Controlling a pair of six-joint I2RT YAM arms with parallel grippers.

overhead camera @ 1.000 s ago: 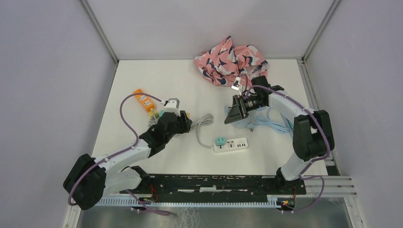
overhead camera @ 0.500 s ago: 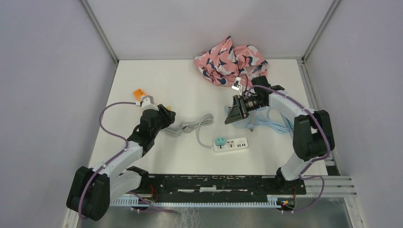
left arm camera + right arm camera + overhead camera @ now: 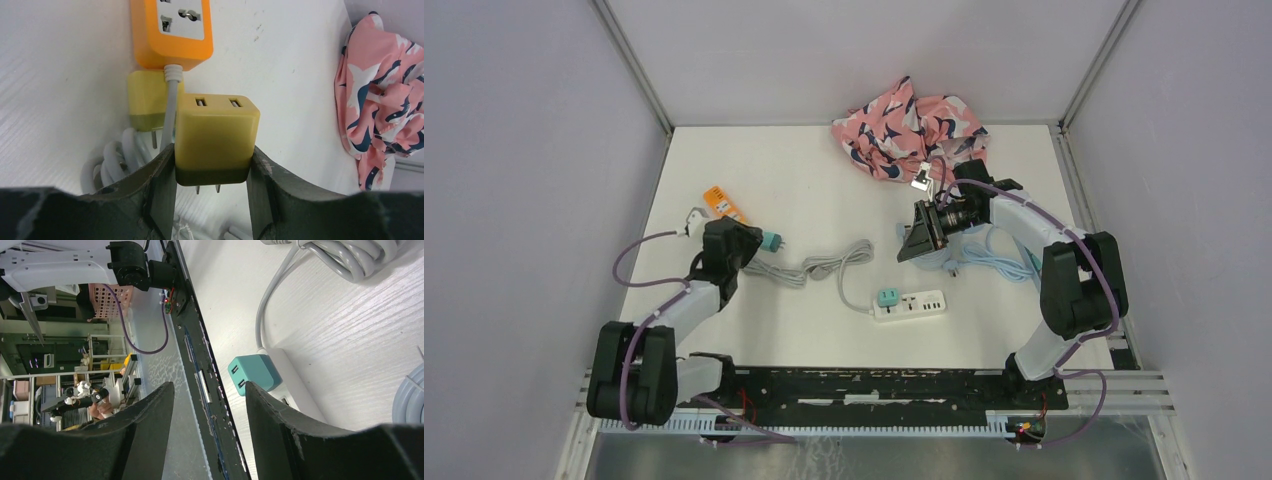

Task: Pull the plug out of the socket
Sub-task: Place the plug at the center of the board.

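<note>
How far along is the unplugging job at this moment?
Done: one charger is clear of the orange strip, prongs bare. In hand: the left tool grips it. Left: the teal plug sits in the white strip; the right tool is open and empty.

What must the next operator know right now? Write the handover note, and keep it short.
Left pincer: shut on the two-port plug, whose prongs are bare. It is out of any socket, just short of the orange strip.
Right pincer: open and empty, hovers near the white strip.
A second small plug lies loose beside the orange strip's cable.
Done: the held plug is out.
Left: set it down. The teal plug sits in the white strip and is probably next, if it counts.
</note>
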